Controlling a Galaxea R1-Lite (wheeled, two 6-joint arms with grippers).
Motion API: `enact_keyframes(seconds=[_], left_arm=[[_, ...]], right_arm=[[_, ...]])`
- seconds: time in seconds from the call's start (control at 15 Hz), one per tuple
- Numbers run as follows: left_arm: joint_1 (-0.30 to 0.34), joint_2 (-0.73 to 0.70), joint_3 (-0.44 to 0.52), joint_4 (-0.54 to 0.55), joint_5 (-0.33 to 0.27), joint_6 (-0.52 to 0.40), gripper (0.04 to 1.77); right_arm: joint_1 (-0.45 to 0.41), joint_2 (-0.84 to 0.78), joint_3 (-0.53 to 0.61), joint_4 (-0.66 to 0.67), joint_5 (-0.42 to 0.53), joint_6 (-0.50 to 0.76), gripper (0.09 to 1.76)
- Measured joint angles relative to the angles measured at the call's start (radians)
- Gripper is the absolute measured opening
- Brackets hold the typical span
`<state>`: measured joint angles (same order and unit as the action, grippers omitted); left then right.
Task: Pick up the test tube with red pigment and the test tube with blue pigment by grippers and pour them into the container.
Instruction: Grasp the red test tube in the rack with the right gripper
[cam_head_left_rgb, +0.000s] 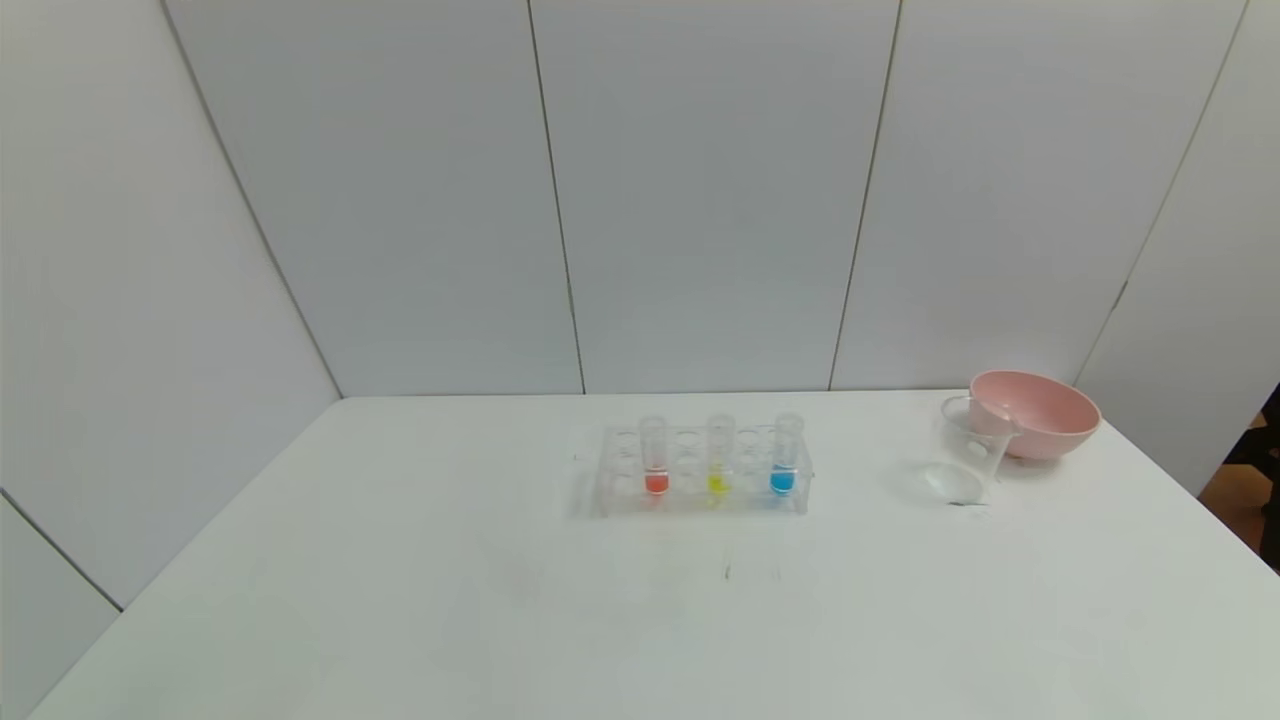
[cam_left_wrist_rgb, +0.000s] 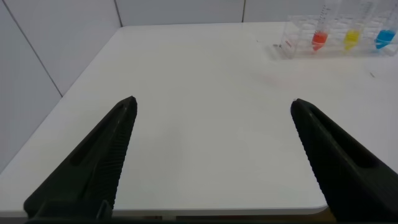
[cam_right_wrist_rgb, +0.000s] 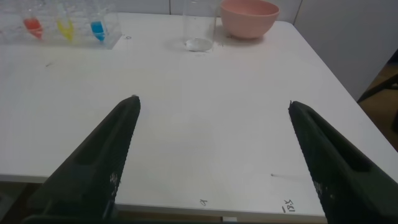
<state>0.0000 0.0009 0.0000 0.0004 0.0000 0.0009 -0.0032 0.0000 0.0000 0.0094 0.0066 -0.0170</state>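
The red-pigment tube (cam_head_left_rgb: 655, 465) and the blue-pigment tube (cam_head_left_rgb: 784, 462) stand upright in a clear rack (cam_head_left_rgb: 700, 497) mid-table, with a yellow-liquid tube (cam_head_left_rgb: 718, 466) between them. The clear beaker (cam_head_left_rgb: 968, 458) stands to the right, beside the pink bowl. Neither gripper shows in the head view. My left gripper (cam_left_wrist_rgb: 212, 102) is open and empty over the table's near left edge; the red tube (cam_left_wrist_rgb: 319, 34) and blue tube (cam_left_wrist_rgb: 385, 34) lie far ahead of it. My right gripper (cam_right_wrist_rgb: 212, 102) is open and empty over the near right edge, with the beaker (cam_right_wrist_rgb: 199, 23) and blue tube (cam_right_wrist_rgb: 97, 28) far ahead.
A pink bowl (cam_head_left_rgb: 1035, 413) stands behind the beaker at the back right, also in the right wrist view (cam_right_wrist_rgb: 249, 17). White walls close the table at the back and left. The table's right edge runs close past the bowl.
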Motion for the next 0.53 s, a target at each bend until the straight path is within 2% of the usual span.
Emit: enact_keyframes(seconds=[0.4, 0.53], left_arm=[[0.0, 0.0, 0.0, 0.0, 0.0, 0.0, 1.76], [0.0, 0.0, 0.0, 0.0, 0.0, 0.0, 1.76]], right_arm=[[-0.001, 0.0, -0.003, -0.01, -0.009, 0.012, 1.71], [-0.001, 0.005, -0.055, 0.005, 0.02, 0.012, 1.71]])
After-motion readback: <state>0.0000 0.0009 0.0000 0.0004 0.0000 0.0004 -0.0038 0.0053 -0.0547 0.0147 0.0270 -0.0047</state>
